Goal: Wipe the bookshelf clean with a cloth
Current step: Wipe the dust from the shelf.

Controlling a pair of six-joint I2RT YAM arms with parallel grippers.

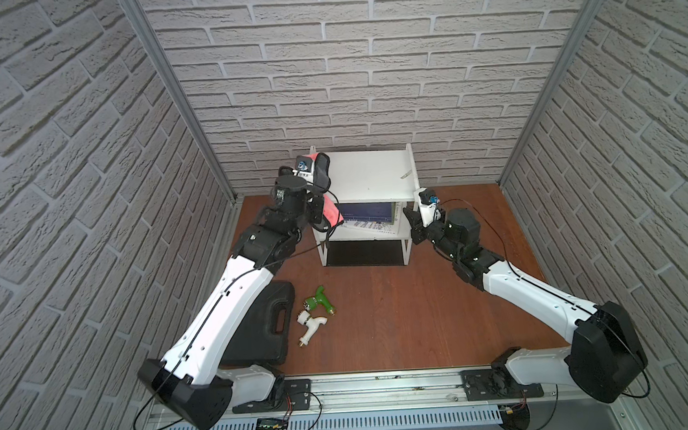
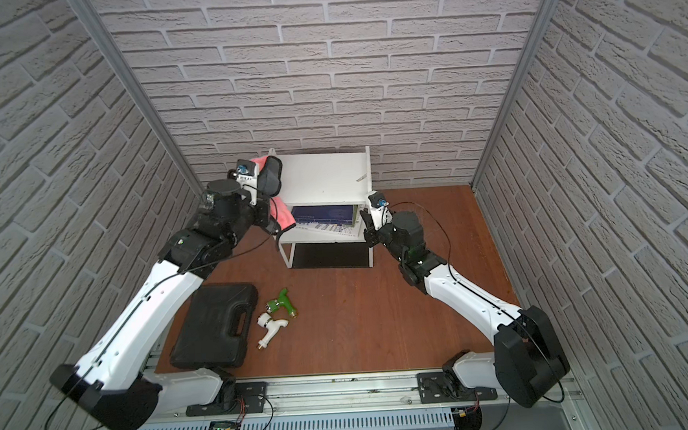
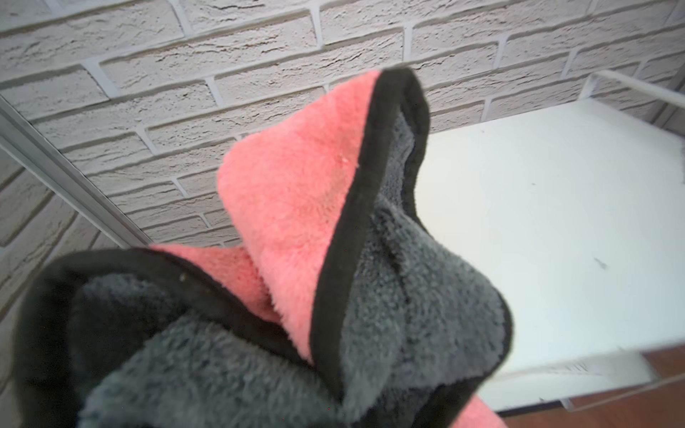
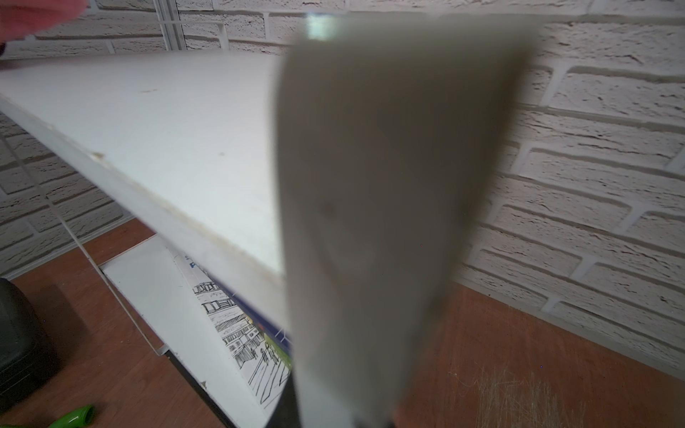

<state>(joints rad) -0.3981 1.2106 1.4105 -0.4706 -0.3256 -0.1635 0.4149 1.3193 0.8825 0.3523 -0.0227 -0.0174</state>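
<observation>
The soft floppy cloth, grey on one side and pink on the other with dark edging [image 1: 331,213], hangs bunched at the left front corner of the small white three-tier bookshelf [image 1: 368,173]. Its grey folds sit over the corner of the flat top board and a pink flap droops in front of the middle tier. Whether it touches the board cannot be told. The left tool [image 1: 325,192] is buried in those folds, pressed together on the cloth, which fills most of the left wrist view and hides the fingers.

The bookshelf stands at the back of the brown wooden desk [image 1: 381,312], close against the pale brick wall [image 1: 367,79]. The right tool [image 1: 411,220] is at its right front, pinching the thin white frame at the height of the middle tier. In the right wrist view that frame is a wide blurred pale strip that blocks the middle of the picture.

A small grey scrap [image 1: 407,174] lies on the top board near its right edge. On the middle tier a blue-covered book [image 1: 364,211] rests on a sheet printed with line drawings [image 1: 369,227].

Well apart, toward the front left, lies a flat black plastic case with a handle [image 2: 214,326], partly covered by the left arm in both top views. Just beside it are a green plastic tap [image 1: 320,301] and a white plastic tap [image 1: 309,324]
</observation>
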